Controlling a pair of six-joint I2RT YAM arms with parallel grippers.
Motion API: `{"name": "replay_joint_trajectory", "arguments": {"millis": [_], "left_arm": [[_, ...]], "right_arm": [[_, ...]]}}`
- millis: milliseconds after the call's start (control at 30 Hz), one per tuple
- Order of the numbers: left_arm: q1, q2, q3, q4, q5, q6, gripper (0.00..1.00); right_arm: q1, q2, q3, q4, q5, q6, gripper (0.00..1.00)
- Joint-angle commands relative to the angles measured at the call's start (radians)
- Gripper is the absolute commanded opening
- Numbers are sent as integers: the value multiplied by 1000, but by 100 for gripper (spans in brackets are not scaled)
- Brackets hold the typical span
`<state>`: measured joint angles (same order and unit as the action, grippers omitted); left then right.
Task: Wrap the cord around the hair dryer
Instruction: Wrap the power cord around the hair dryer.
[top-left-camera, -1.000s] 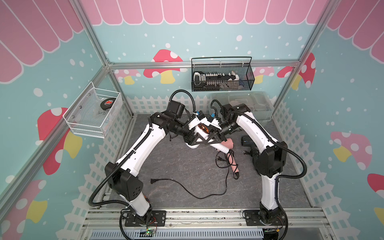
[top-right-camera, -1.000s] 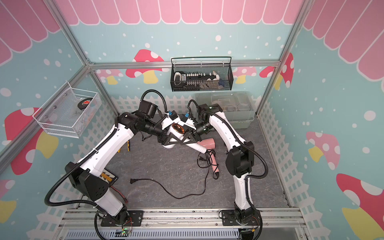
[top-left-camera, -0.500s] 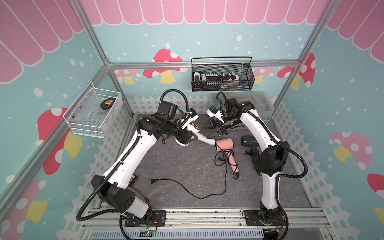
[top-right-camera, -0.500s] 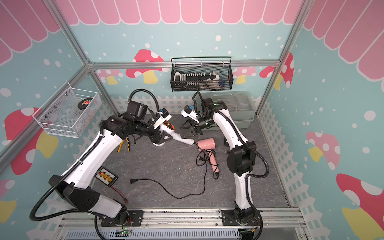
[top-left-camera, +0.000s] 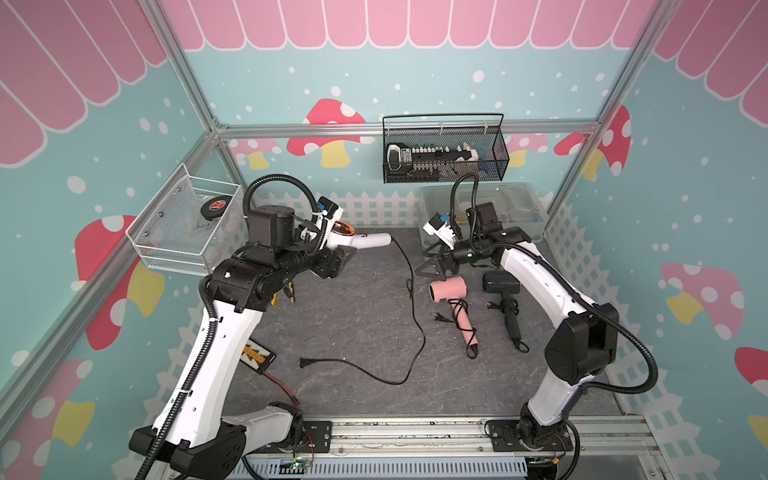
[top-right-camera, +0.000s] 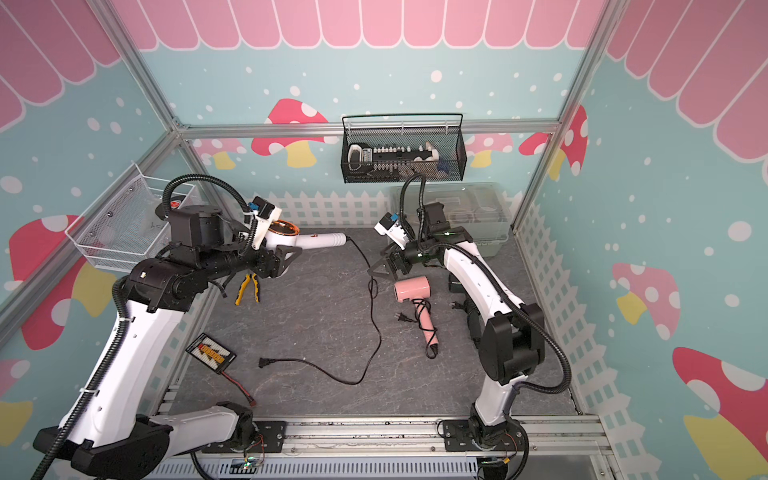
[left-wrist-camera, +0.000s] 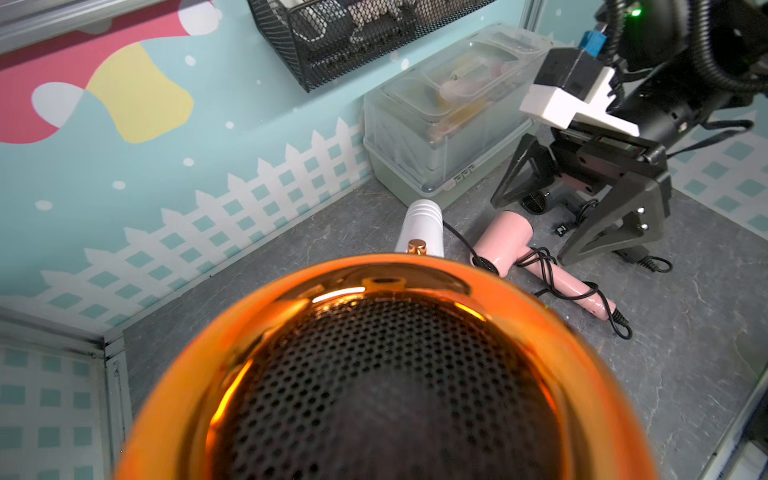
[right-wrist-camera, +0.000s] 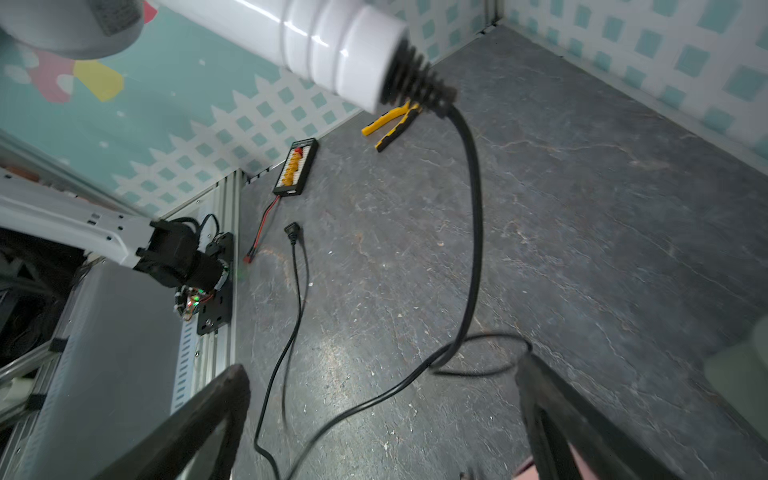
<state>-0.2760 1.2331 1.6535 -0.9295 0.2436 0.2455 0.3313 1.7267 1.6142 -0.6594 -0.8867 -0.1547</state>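
- The left pincer (top-left-camera: 340, 254) is gripping the head of the white hair dryer (top-left-camera: 361, 240), holding it off the tabletop (top-left-camera: 353, 316) near the back wall with its handle lying level.
- The right pincer (right-wrist-camera: 380, 368) is standing wide open and empty, hovering just above the pink hair dryer (top-left-camera: 449, 289).
- The cord (right-wrist-camera: 479, 232) is hanging unwrapped from the handle's end and trailing loose across the tabletop, its plug (top-left-camera: 304, 362) lying toward the front.
- A dark hair dryer (top-left-camera: 500, 284) is lying beside the pink one, both with cords bundled on their handles.
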Motion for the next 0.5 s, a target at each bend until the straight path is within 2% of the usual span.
{"name": "replay_joint_trajectory", "arguments": {"millis": [0, 167, 333, 467], "left_arm": [[11, -31, -5, 83, -41, -29, 0], [25, -43, -3, 103, -20, -38, 0], [26, -35, -10, 110, -2, -48, 0], [26, -37, -14, 121, 1, -55, 0]], "right_arm": [[7, -42, -114, 206, 77, 205, 99], [78, -87, -278, 301, 144, 280, 99], [164, -32, -321, 310, 388, 264, 98], [178, 55, -283, 302, 565, 245, 98]]}}
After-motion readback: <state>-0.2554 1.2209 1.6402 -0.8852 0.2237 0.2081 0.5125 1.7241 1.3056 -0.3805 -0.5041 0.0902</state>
